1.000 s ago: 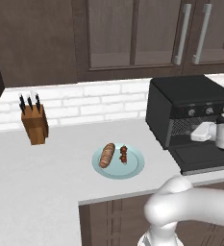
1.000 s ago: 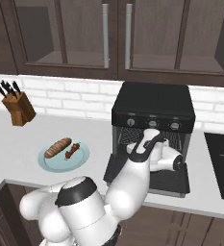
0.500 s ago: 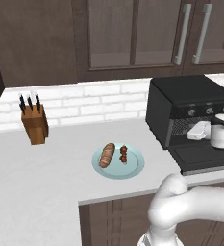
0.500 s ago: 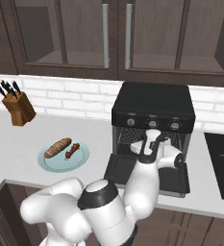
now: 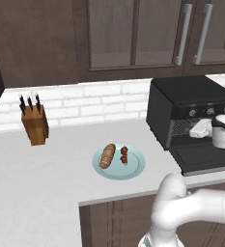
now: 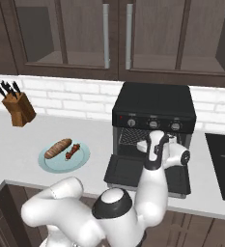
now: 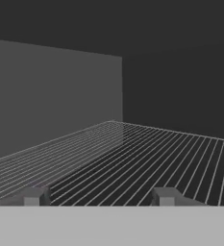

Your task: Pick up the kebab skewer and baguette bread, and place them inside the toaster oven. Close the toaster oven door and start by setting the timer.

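Observation:
The baguette bread and the kebab skewer lie side by side on a pale blue plate. To their right, the black toaster oven stands with its door dropped flat. My gripper is at the oven's mouth, pointing inward over the wire rack. Its fingers are apart with nothing between them, far from the plate.
A wooden knife block stands at the back left of the white counter. A dark cooktop lies right of the oven. Wall cabinets hang above. The lowered door juts out toward the counter's front edge.
My hand has edged slightly up and further into the oven's mouth while the elbow swung across. The plate, bread and skewer have not moved.

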